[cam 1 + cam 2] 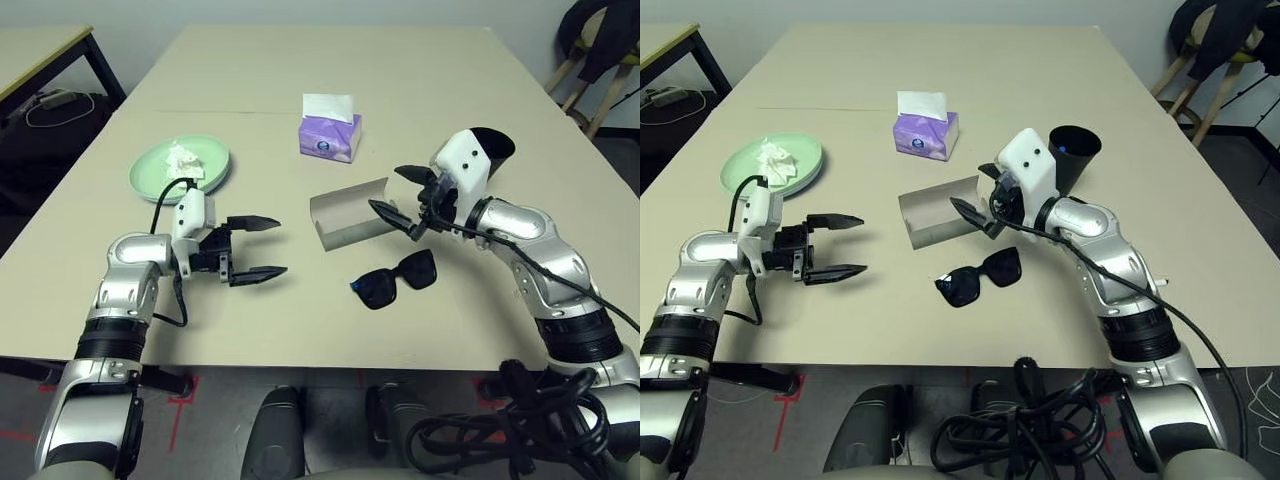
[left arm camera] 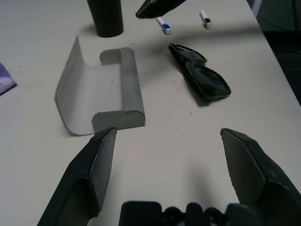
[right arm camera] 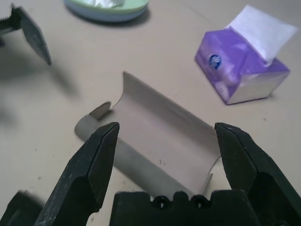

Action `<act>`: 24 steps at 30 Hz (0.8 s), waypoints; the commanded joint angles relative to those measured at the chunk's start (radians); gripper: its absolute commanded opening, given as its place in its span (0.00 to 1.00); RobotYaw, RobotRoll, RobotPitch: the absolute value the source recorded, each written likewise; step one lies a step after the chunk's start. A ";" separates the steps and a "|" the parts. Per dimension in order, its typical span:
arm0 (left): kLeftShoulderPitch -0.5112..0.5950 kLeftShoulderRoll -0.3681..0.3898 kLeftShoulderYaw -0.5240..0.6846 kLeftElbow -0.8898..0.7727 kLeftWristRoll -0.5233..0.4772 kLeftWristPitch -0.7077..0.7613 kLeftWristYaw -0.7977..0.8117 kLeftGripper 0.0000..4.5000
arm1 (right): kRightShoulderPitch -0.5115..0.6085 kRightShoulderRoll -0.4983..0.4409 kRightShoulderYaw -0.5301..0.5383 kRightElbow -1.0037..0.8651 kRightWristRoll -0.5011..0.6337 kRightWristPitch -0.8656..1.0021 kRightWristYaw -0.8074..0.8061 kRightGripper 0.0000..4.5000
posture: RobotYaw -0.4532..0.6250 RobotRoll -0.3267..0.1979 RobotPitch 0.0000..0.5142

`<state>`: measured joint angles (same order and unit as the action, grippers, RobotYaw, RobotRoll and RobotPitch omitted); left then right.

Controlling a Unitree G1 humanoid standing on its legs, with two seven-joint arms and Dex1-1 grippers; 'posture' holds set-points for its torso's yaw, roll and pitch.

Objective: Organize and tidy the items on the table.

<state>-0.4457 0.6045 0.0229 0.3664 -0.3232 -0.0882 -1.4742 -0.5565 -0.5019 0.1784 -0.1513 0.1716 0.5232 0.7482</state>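
Sunglasses still out, glasses case (image 1: 349,214) lying open on the desk (image 1: 420,90)

Both tools gape empty: right tool (image 1: 399,204) hovers just beside the case, left tool (image 1: 255,247) well apart from it. The black sunglasses (image 1: 396,279) lie near the case; best pinch them at the bridge, lift level, then lower them into the case's trough.

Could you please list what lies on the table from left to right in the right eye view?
Green round plate holding crumpled white tissue → purple tissue box → open grey glasses case → black sunglasses → black cup.
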 commanded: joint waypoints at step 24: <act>0.023 -0.001 -0.027 -0.099 -0.037 0.005 -0.005 1.00 | -0.314 -0.218 0.389 0.008 -0.278 -0.081 0.488 1.00 | 0.53 0.62 0.35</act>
<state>-0.4378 0.6052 0.0128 0.2876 -0.3558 -0.0810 -1.4827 -0.8598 -0.7073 0.5429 -0.1191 -0.0786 0.4592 1.2150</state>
